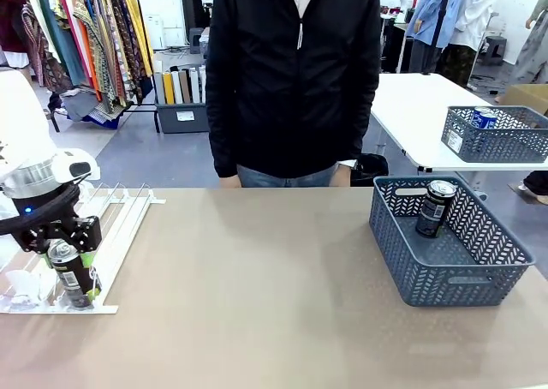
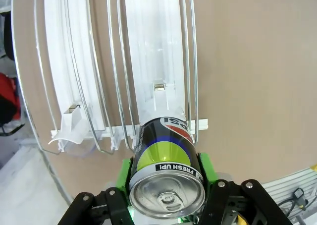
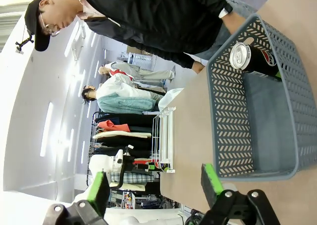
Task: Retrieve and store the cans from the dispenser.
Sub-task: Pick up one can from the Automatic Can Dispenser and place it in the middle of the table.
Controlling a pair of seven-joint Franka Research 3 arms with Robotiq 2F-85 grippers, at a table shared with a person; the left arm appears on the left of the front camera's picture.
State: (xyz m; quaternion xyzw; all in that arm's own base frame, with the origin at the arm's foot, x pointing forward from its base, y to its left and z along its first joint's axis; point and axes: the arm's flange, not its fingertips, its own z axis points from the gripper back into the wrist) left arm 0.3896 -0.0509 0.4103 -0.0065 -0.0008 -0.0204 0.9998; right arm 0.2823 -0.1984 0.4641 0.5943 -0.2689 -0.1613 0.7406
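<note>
At the low end of the white dispenser [image 1: 116, 222], my left gripper [image 1: 72, 264] is shut on a black and green Pepsi can [image 1: 77, 288]. In the left wrist view the green pads [image 2: 124, 169] press both sides of this can [image 2: 166, 140], which lies at the curved stops of a dispenser [image 2: 148, 61] lane; the left gripper [image 2: 166, 169] hugs its silver-topped end. A second black can [image 1: 435, 207] stands in the grey-blue basket [image 1: 445, 286]. In the right wrist view my right gripper [image 3: 154, 185] is open and holds nothing, well back from the basket [image 3: 223, 111] and its can [image 3: 250, 59].
A person in a black jacket [image 1: 295, 72] stands at the table's far edge, hands low by it. On a white table behind, at the right, another mesh basket [image 1: 497, 145] holds a blue can [image 1: 485, 117]. Bare tabletop [image 1: 257, 278] lies between dispenser and basket.
</note>
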